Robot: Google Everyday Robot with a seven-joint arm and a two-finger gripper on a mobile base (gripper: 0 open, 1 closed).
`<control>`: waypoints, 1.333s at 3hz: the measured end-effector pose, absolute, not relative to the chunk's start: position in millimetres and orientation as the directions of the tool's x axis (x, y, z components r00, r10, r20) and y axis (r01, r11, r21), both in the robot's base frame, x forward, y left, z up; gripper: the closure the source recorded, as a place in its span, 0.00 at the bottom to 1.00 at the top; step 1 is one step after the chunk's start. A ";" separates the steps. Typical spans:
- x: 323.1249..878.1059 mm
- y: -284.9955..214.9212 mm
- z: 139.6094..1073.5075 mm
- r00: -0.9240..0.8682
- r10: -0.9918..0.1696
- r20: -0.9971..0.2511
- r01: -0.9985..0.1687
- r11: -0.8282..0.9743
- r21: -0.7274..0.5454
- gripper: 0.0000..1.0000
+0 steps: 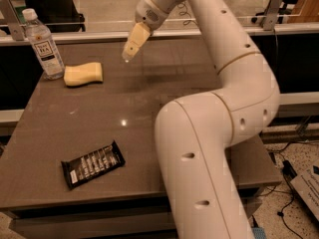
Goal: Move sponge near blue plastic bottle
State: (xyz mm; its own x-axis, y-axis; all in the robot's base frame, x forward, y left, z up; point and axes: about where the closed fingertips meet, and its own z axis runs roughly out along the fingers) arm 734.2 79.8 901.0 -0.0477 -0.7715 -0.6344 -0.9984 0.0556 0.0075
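Note:
The pale yellow sponge (83, 74) lies flat on the brown table (149, 103) at its far left, just right of the clear bluish plastic bottle (44, 45), which stands upright with a white cap and white label. No gap shows between sponge and bottle. My gripper (130, 51) hangs above the table to the right of the sponge, raised and apart from it, with its pale fingers pointing down and left. It holds nothing.
A black snack-bar wrapper (92, 164) lies near the table's front left. My white arm (209, 133) covers the table's right part. A glass rail (279, 21) runs behind the table's far edge.

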 end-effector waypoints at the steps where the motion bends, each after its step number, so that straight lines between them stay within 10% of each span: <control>1: 733.8 39.0 934.8 -0.133 -0.722 -0.679 -0.984 0.176 0.005 0.00; 4: 708.4 -26.5 927.3 -0.317 -0.595 -0.738 -0.934 0.330 0.135 0.00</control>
